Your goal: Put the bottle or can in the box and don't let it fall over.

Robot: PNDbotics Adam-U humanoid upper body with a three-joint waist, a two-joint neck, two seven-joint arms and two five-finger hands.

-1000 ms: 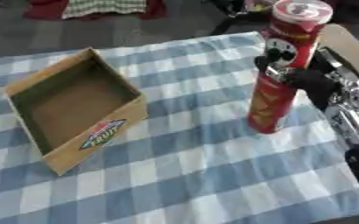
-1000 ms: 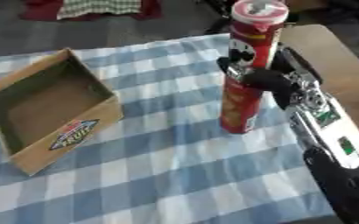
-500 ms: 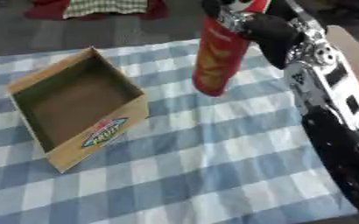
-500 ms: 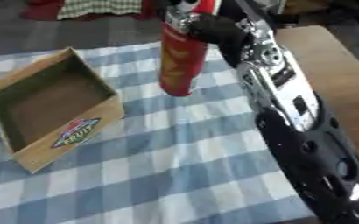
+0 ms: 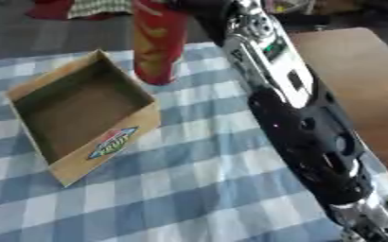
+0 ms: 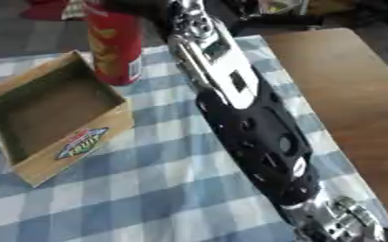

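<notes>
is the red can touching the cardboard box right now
Cannot tell. In the left eye view the red can hangs tilted by the cardboard box, its base just beyond the far right edge; neither view shows a gap or contact plainly.

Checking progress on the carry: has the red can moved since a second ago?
Yes. The red can has travelled left across the checked cloth, from well right of the cardboard box to its far right corner.

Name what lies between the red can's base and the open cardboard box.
Only blue-checked tablecloth: in the left eye view the red can hangs just beyond the cardboard box's far right corner.
</notes>
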